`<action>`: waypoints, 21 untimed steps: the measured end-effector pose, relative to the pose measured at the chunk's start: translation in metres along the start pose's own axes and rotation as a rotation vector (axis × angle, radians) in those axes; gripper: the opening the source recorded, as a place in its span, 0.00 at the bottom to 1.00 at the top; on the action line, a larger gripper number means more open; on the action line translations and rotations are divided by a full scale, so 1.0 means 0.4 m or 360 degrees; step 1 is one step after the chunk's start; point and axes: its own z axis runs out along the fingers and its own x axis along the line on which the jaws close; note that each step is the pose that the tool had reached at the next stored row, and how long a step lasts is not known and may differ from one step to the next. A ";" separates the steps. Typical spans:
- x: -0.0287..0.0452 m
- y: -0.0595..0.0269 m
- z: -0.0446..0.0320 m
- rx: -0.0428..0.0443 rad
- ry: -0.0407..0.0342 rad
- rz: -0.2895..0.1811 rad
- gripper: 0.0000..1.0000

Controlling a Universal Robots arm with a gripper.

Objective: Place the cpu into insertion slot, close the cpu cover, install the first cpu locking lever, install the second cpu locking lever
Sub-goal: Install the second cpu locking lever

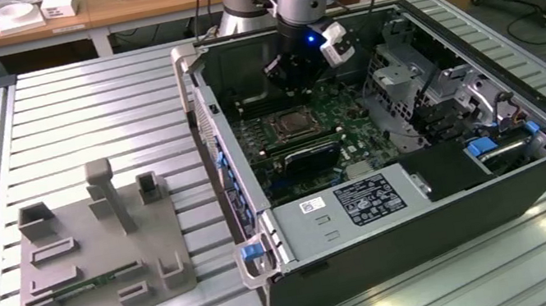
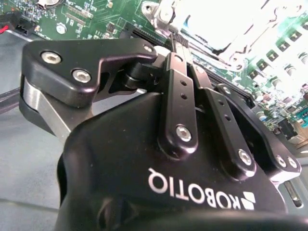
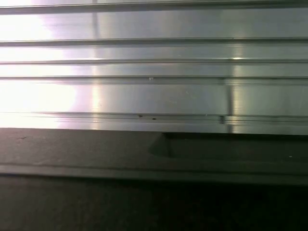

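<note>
Computer case (image 1: 501,190) lies open on the slatted table (image 1: 74,95), holding the green board with the insertion slot (image 1: 294,124) near its middle, a silvery square, likely the cpu, within. Gripper (image 2: 174,42) hangs just behind that slot, fingers (image 2: 176,91) clenched together, seemingly on nothing. Best approach: descend straight and slowly, clear of neighbouring memory slots.
</note>
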 end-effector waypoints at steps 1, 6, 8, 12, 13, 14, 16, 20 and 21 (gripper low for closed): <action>0.000 0.000 0.000 0.0000 0.0000 0.0000 0.10; 0.000 -0.006 0.000 0.0000 0.0000 0.0000 0.10; 0.000 -0.009 0.000 0.0000 0.0000 0.0000 0.10; 0.000 -0.015 0.000 0.0000 0.0000 0.0000 0.10; 0.000 -0.016 0.000 0.0000 0.0000 0.0000 0.10; 0.000 -0.017 0.000 0.0000 0.0000 0.0000 0.10; 0.000 -0.020 0.000 0.0000 0.0000 0.0000 0.10; 0.000 -0.023 0.000 0.0001 0.0000 0.0000 0.10; 0.000 -0.024 0.000 0.0001 0.0000 0.0000 0.10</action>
